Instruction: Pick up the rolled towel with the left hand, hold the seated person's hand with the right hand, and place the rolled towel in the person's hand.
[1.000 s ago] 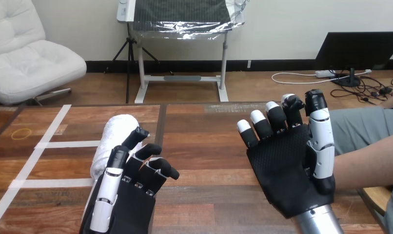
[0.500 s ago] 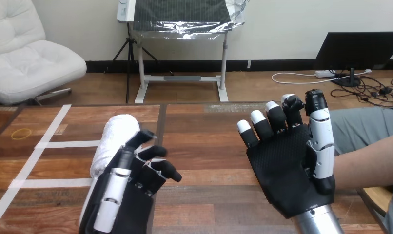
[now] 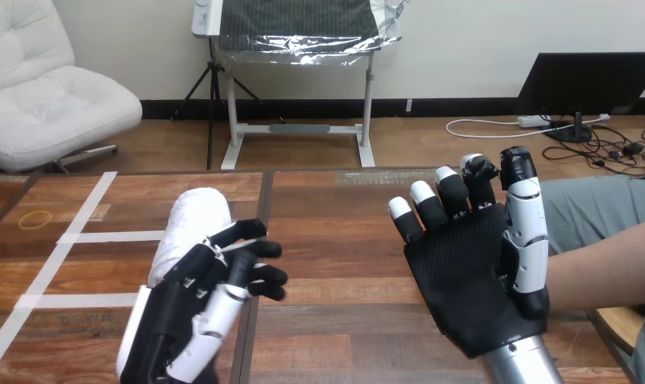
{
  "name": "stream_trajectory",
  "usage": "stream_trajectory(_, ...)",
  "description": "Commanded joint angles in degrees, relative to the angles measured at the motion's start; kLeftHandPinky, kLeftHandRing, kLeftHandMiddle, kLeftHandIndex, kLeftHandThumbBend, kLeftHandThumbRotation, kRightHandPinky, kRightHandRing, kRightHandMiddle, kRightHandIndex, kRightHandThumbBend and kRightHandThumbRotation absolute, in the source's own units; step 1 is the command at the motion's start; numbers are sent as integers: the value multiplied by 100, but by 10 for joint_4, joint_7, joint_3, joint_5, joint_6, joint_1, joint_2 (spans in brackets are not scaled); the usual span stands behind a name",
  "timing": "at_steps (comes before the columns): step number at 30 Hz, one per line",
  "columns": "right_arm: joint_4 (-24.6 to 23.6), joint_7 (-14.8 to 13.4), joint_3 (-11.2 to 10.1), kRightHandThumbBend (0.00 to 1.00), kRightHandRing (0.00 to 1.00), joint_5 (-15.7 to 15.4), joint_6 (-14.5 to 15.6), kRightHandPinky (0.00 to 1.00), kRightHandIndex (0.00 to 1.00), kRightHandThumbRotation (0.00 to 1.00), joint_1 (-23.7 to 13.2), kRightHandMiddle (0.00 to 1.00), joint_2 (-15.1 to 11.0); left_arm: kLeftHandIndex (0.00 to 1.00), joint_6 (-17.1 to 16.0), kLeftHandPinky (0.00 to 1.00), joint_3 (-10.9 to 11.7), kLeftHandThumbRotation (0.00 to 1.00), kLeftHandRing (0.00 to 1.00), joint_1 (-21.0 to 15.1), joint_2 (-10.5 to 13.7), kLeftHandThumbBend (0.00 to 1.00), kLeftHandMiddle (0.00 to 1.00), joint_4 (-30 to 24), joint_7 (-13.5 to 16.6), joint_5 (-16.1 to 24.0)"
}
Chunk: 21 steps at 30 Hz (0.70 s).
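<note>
Head view: the rolled towel point(image 3: 190, 224) lies on the wooden table point(image 3: 343, 240), its long side running away from the robot. White tape lines point(image 3: 103, 237) cross the boards to the left of the towel, and a thin yellowish ring point(image 3: 35, 218) lies flat farther left. Well to the right of the towel, the person's forearm point(image 3: 607, 268) comes in from the view's right edge and passes behind the right hand point(image 3: 471, 280), which hides the person's hand, so contact between the two cannot be told.

The left hand point(image 3: 187, 316) is in front of the towel's near end and covers it. Its fingers are loosely bent and spread, pointing right and away from the towel, closed round nothing that shows. The right hand stands upright with its palm toward the camera, fingers straight and wide.

The towel is a white, nubbly cylinder. The right palm is black and finely textured; white shells line its thumb and fingertips.
</note>
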Motion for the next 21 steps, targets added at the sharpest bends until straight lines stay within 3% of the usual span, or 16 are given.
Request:
stream_trajectory(1, -3, 3, 5, 54, 24, 10, -5, 16, 35, 31, 57, 32, 34, 73, -87, 56, 55, 33, 63, -59, -45, 56, 71, -28, 117, 249)
stream_trajectory(11, 0, 5, 4, 53, 23, 9, -5, 16, 35, 32, 55, 32, 35, 78, -52, 70, 74, 41, 72, -85, -32, 68, 76, -58, 216, 392)
stream_trajectory(15, 2, 5, 4, 53, 23, 10, -4, 15, 35, 32, 55, 32, 35, 81, -29, 75, 76, 43, 77, -97, -23, 71, 80, -66, 237, 427)
stream_trajectory(21, 3, 7, 4, 52, 23, 10, -4, 15, 35, 32, 54, 32, 35, 85, 30, 81, 78, 46, 83, -115, -19, 75, 85, -84, 248, 472)
